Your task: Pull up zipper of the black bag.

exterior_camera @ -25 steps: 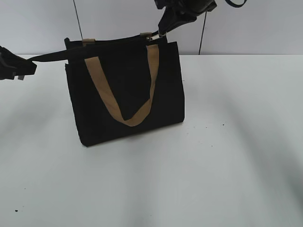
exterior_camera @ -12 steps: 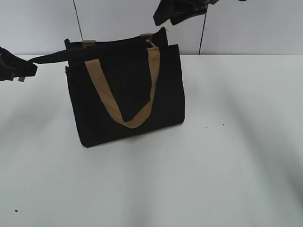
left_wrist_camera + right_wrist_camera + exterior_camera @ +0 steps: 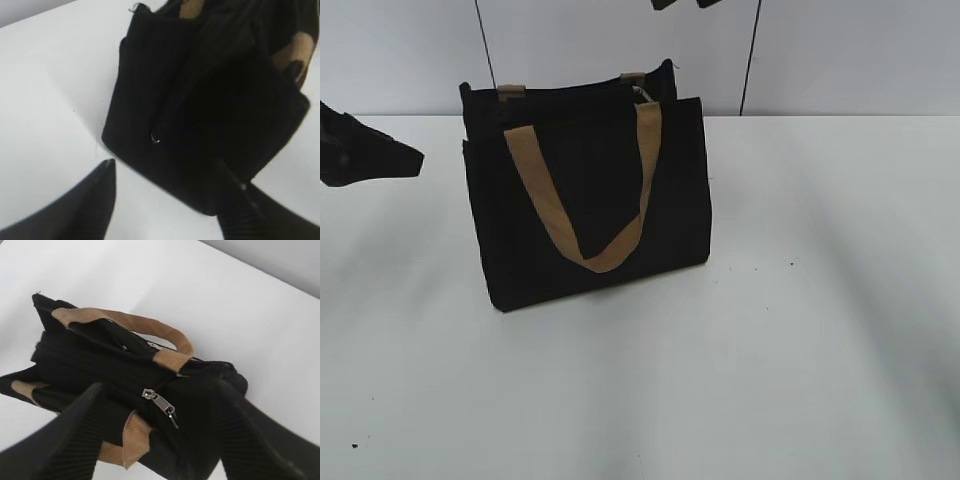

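Note:
The black bag [image 3: 590, 200] stands upright on the white table, its tan strap handle [image 3: 545, 205] hanging down the front. The zipper [image 3: 100, 367] runs along the top rim, and its metal pull [image 3: 161, 404] lies near one end; the pull also shows in the exterior view [image 3: 638, 92]. My right gripper [image 3: 159, 385] is open and empty above the pull, and only its tips show at the top edge of the exterior view [image 3: 682, 3]. My left gripper [image 3: 167, 170] is open and empty, facing the bag's end [image 3: 200, 115], and sits left of the bag in the exterior view [image 3: 380, 155].
The white table [image 3: 770, 330] spreads out in front and to the right of the bag. A pale wall with dark vertical seams [image 3: 750, 60] stands close behind the bag.
My left gripper has let go of the bag's black end tab, which has fallen back against the bag. My right gripper has let go of the zipper pull and risen almost out of the exterior view.

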